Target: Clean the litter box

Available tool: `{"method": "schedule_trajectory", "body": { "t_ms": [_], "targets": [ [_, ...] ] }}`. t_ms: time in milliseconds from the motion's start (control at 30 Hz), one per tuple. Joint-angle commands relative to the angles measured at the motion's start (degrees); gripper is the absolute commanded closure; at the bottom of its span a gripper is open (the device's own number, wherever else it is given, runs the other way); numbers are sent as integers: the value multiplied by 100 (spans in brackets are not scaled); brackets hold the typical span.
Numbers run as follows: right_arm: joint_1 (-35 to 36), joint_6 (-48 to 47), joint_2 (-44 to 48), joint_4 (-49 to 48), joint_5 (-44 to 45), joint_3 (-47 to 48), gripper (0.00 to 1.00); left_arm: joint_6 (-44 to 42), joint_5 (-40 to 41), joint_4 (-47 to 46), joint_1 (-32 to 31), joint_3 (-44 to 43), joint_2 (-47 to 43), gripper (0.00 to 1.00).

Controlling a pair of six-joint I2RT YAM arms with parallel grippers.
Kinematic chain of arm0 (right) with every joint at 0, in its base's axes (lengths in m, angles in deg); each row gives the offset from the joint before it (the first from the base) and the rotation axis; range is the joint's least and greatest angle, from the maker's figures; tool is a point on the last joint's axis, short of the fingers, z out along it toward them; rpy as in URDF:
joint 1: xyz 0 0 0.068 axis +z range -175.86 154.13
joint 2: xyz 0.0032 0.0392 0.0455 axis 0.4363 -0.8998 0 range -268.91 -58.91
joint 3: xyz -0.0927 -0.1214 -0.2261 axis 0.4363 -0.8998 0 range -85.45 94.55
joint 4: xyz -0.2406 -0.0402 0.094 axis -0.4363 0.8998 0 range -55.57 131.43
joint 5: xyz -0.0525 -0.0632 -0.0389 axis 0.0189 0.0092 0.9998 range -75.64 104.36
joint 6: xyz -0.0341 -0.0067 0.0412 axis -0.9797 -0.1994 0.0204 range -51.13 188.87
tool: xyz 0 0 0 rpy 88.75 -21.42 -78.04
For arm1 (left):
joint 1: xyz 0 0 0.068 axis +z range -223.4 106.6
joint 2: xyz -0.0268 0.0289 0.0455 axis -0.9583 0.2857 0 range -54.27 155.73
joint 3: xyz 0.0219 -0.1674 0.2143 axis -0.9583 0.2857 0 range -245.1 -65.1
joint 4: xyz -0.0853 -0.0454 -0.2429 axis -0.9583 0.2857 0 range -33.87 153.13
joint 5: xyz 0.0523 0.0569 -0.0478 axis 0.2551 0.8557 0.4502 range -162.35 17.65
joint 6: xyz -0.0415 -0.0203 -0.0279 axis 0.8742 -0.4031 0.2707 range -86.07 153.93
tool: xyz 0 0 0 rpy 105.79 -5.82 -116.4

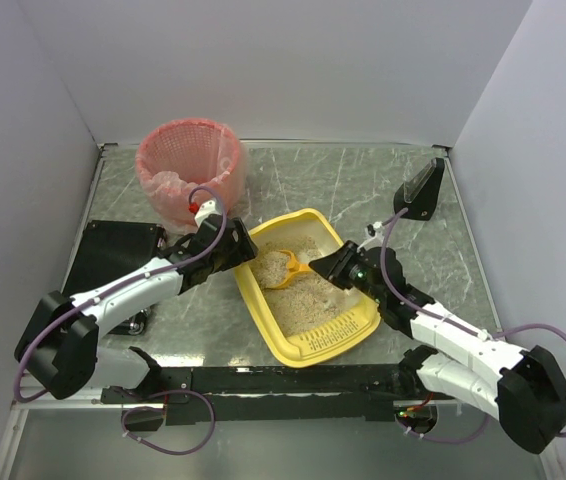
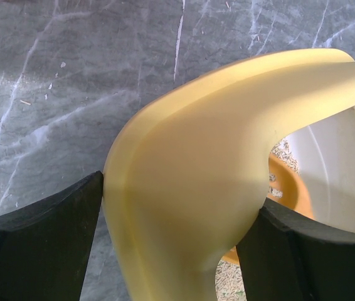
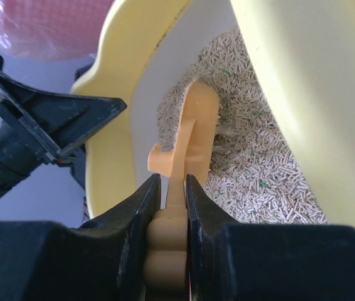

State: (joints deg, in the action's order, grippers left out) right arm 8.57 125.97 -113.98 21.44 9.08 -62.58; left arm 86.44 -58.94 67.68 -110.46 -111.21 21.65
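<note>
Lab booth — white walls [image 1: 263,60], marble tabletop [image 1: 343,180]

The litter box [image 2: 184,207] is being shown as smooth yellow plastic, softly glossy and slightly translucent at the rim. The litter [image 3: 253,188] is being seen as rough, matt beige pellets. The scoop [image 3: 193,125] is being rendered as smooth orange plastic. The table [image 1: 343,180] is being presented as a grey marble-patterned surface with a faint sheen. The pink lining [image 1: 168,190] of the basket [image 1: 188,130] is being seen as crinkled, shiny film.
</note>
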Motion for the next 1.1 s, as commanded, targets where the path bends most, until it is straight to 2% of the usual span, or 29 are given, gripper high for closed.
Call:
{"method": "schedule_trajectory", "body": {
  "t_ms": [0, 300, 700, 967, 1067],
  "targets": [
    [-279, 292, 373, -675, -184, -212, 100, 418, -234, 295, -91, 23, -112, 26],
    [-604, 460, 1146, -1100, -386, -599, 100, 400, -181, 348, -82, 23, -288, 26],
    [-1536, 635, 2228, -828, -1299, -670, 100, 312, -418, 155, 41, 5, -192, 25],
    [-2448, 1216, 2150, -1811, -2563, -1232, 100, 31, -593, 58, 128, -56, -78, 26],
    [-3010, 1111, 2289, -1629, -2890, -1215, 100, -100, -664, 23, 164, -126, -34, 28]
  ]
}}
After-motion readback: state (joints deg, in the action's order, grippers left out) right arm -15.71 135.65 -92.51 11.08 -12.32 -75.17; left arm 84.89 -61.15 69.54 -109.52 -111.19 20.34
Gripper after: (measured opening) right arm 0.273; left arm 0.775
